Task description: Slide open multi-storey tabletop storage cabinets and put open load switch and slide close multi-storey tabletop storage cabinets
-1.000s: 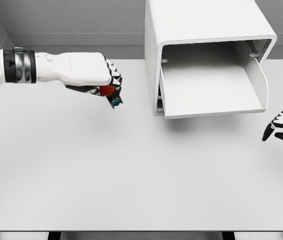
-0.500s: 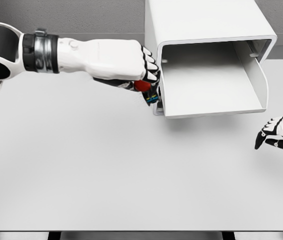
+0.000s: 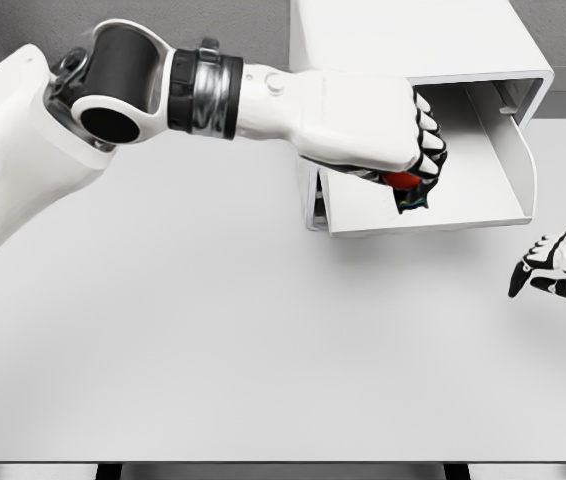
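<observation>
The white storage cabinet (image 3: 403, 40) stands at the back of the table, and its top drawer (image 3: 493, 205) is slid out toward me. My left hand (image 3: 415, 175) reaches across from the left and hangs over the drawer's tray. Its fingers are curled tight around the load switch (image 3: 405, 185), a small part with a red knob and a dark, blue-edged body poking out below the fist. My right hand (image 3: 555, 272) hovers low at the right edge of the table, fingers loosely spread and holding nothing.
The white table (image 3: 263, 350) stretches in front of the cabinet to its front edge at the bottom. My left forearm crosses in front of the cabinet's left wall. A grey wall runs behind.
My left hand has carried the load switch rightward, from the table's left side to over the open drawer. The right hand has drifted slightly down and left, then stayed put.
</observation>
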`<state>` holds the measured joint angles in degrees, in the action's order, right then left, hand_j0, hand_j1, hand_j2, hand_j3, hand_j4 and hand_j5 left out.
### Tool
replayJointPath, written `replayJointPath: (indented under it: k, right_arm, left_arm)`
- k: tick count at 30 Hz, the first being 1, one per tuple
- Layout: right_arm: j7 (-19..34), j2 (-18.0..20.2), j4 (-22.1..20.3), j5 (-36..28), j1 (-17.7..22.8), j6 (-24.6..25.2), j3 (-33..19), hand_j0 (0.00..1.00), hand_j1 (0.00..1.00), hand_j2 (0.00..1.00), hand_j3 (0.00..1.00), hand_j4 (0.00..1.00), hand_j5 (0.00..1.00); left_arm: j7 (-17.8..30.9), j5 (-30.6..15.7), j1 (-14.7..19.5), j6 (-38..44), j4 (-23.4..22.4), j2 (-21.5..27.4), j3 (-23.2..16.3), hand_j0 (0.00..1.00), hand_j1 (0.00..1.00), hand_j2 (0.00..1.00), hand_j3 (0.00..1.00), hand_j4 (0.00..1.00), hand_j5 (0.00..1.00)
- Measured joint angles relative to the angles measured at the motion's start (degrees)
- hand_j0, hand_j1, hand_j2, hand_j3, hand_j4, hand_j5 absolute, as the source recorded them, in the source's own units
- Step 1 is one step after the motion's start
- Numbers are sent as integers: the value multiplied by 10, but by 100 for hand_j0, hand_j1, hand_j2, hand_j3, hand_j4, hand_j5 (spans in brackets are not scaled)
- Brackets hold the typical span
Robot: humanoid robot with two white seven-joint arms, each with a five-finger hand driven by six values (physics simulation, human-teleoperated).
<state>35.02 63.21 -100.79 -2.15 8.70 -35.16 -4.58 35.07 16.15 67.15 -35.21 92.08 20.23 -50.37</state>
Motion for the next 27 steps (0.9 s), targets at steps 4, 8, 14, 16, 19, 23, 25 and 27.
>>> replayJointPath:
  k: [4, 8, 14, 16, 19, 23, 25, 27]
  right_arm:
    - [0, 0, 0, 0, 0, 0, 0, 47, 47, 47, 47, 47, 47]
    - [0, 0, 0, 0, 0, 0, 0, 47, 47, 47, 47, 47, 47]
    - [0, 0, 0, 0, 0, 0, 1, 47, 47, 47, 47, 47, 47]
    - [0, 0, 0, 0, 0, 0, 1, 47, 47, 47, 47, 47, 47]
    - [0, 0, 0, 0, 0, 0, 1, 47, 47, 47, 47, 47, 47]
    - [0, 0, 0, 0, -9, 0, 3, 47, 47, 47, 47, 47, 47]
    - [0, 0, 0, -1, -32, 0, 16, 47, 47, 47, 47, 47, 47]
    - [0, 0, 0, -1, -45, 0, 33, 47, 47, 47, 47, 47, 47]
  left_arm:
    - [0, 30, 0, 0, -21, -26, -2, 42, 42, 42, 42, 42, 42]
    - [0, 67, 5, 0, -78, -49, 0, 42, 42, 42, 42, 42, 42]
    - [0, 101, 4, 0, -121, -62, 1, 47, 47, 47, 47, 47, 47]
    - [0, 102, 4, 0, -125, -63, 1, 61, 61, 61, 61, 61, 61]
    - [0, 101, 4, 0, -130, -63, 1, 74, 74, 74, 74, 74, 74]
    - [0, 101, 5, 0, -137, -64, 2, 85, 85, 85, 85, 85, 85]
    - [0, 101, 5, 0, -139, -65, 2, 90, 90, 90, 90, 90, 90]
    - [0, 100, 5, 0, -140, -67, 3, 96, 96, 96, 96, 96, 96]
